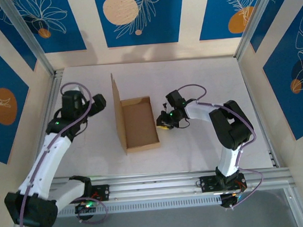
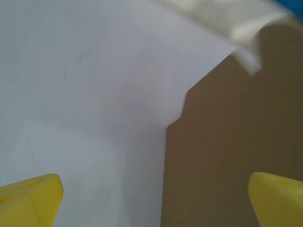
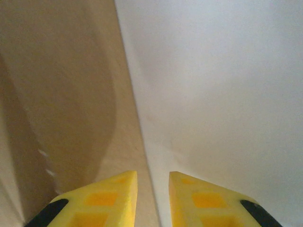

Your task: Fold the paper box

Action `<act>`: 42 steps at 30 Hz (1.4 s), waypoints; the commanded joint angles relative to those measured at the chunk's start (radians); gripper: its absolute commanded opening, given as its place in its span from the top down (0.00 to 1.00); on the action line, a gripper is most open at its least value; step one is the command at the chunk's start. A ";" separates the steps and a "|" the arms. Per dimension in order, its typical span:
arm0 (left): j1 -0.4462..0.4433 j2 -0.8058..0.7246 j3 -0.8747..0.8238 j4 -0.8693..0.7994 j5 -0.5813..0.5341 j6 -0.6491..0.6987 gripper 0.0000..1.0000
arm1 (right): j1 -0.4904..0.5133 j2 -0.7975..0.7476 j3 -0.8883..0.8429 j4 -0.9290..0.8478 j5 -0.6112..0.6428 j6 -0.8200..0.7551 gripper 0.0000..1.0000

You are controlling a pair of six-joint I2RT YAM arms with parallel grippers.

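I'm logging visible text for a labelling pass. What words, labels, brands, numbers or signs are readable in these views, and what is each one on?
None: no readable text in these views.
paper box: plain brown cardboard, no print.
wall panels: blue, with leaf and circle drawings, no lettering.
left gripper: plain yellow, unmarked.
right gripper: yellow and black, unmarked.

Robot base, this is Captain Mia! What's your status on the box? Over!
Left hand wide open, beside the upright flap. Right hand barely open, astride the paper box right wall. Flap not yet folded down. Nothing blocking.
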 commanded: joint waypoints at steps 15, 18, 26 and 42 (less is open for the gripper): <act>-0.035 0.763 0.576 0.115 0.559 0.017 0.00 | 0.251 0.001 0.130 0.052 -0.107 0.042 0.62; -0.027 0.797 0.718 -0.017 0.421 0.120 0.00 | 0.236 -0.046 0.147 0.021 -0.046 0.056 0.53; 0.033 0.598 0.695 -0.015 0.246 0.184 0.00 | 0.163 -0.240 0.251 -0.114 0.039 0.045 0.36; 0.141 0.137 0.249 -0.081 0.205 -0.002 0.00 | -0.208 -0.193 0.428 -0.094 0.293 -0.435 0.16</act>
